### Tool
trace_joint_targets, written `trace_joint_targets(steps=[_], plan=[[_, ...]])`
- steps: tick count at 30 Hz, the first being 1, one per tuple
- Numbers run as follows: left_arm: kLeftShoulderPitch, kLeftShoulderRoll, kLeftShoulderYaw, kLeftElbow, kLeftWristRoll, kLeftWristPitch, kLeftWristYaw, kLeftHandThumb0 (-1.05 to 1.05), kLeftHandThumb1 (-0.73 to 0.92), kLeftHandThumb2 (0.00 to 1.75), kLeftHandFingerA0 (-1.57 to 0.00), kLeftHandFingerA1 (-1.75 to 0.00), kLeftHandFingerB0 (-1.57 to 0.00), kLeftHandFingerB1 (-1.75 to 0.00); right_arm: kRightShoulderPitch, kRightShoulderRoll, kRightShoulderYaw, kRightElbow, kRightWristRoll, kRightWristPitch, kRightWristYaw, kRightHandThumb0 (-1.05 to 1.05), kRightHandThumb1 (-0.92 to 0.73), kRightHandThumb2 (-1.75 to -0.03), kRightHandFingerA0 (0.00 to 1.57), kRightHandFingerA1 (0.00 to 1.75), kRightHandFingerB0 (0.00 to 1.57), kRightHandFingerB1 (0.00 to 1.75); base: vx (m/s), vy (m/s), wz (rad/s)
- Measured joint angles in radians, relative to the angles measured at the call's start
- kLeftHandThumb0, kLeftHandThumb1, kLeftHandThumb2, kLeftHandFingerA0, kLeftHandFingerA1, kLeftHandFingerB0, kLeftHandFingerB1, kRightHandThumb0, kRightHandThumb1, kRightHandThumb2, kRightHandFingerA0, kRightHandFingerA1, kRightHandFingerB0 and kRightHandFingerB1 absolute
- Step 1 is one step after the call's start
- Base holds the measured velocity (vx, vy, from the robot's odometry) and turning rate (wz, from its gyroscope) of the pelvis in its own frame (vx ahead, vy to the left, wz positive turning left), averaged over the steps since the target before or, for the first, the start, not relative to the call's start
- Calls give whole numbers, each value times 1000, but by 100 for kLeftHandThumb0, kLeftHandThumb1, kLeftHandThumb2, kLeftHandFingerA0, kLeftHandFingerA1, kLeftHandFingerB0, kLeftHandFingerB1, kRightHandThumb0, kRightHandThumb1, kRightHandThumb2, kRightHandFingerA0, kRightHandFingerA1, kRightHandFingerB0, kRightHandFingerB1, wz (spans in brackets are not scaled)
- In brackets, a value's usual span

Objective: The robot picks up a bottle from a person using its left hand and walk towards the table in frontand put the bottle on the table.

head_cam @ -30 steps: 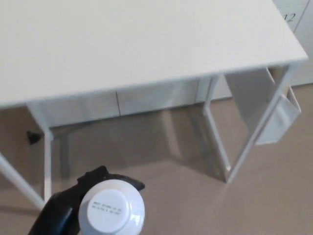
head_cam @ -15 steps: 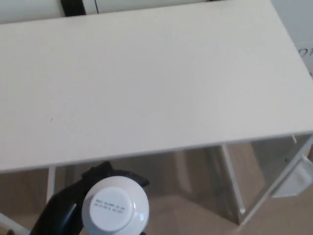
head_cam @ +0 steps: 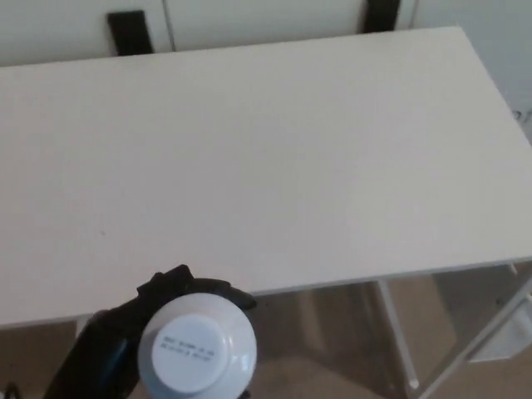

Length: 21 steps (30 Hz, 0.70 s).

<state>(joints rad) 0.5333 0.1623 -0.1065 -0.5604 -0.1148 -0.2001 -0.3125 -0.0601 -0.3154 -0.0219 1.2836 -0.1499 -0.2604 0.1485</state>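
One hand is in play: the black left hand [head_cam: 110, 351] at the lower left of the frame, fingers clamped round a white plastic bottle with a round printed cap [head_cam: 198, 353], seen straight down from the top. The right hand isn't in shot. In the picture the bottle overlaps the near edge of the wide white rectangular tabletop [head_cam: 274, 166]. Its base is hidden, so you can't tell whether it clears the surface.

Main risk, as I judge it: you move forward too low and the base knocks that edge, twisting the bottle in the grip or popping it loose onto the beige floor [head_cam: 320, 382]. Second risk: you release too close to the edge, or with the bottle tilted, and it topples off. Aim well in toward centre frame, lower it upright, then open the fingers.
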Motion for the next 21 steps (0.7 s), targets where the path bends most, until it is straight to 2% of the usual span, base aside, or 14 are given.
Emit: trace_joint_targets(steps=[4, 5, 7, 10, 13, 14, 15, 16, 21], plan=[[-39, -1, 19, 0, -11, 0, 1, -8, 81, 76, -116, -115, -86, -105, -2, -2, 2, 0, 0, 3, 0, -59, -64, -61, 45, 40, 38, 36, 82, 26, 12], [-55, -1, 28, 1, -15, 1, 1, -8, 81, 76, -117, -113, -86, -104, -4, -2, 2, 0, 0, 4, 0, -55, -52, -92, 41, 56, 25, 47, 103, -31, 6], [-93, 0, 48, 3, -24, 8, 2, -8, 80, 76, -119, -111, -87, -103, -7, -2, 1, 0, 0, 6, 1, -55, -52, -92, 41, 56, 25, 47, 106, -42, 6], [-160, -1, 81, 20, -31, 21, 5, -9, 77, 80, -113, -116, -85, -104, -10, -2, 2, -1, 0, 8, 2, -57, -52, -92, 41, 56, 25, 47, 89, -42, 5], [-254, -1, 121, 57, -33, 40, 12, -21, 76, 78, -115, -115, -83, -106, -8, -3, 2, -1, 1, 8, 4, -59, -53, -91, 41, 55, 28, 47, 0, 0, 0], [-297, -1, 136, 79, -32, 53, 18, -23, 77, 77, -116, -115, -84, -105, -6, -3, 1, 0, 1, 8, 6, -60, -64, -61, 45, 40, 41, 36, 0, 0, 0], [-328, 0, 146, 94, -32, 61, 22, -23, 77, 77, -116, -115, -84, -105, -4, -3, 2, 0, 1, 8, 6, -60, -64, -61, 45, 40, 41, 36, 0, 0, 0], [-362, 0, 156, 113, -32, 72, 27, -27, 78, 75, -116, -121, -82, -107, 0, -3, 3, 0, 0, 8, 7, -65, -56, -90, 40, 53, 34, 48, 0, 0, 0], [-550, -2, 173, 267, -26, 125, 50, -22, 77, 75, -111, -124, -80, -108, 20, -3, 3, 1, 1, 8, 12, -64, -57, -91, 40, 54, 32, 47, 12, -5, 1]])
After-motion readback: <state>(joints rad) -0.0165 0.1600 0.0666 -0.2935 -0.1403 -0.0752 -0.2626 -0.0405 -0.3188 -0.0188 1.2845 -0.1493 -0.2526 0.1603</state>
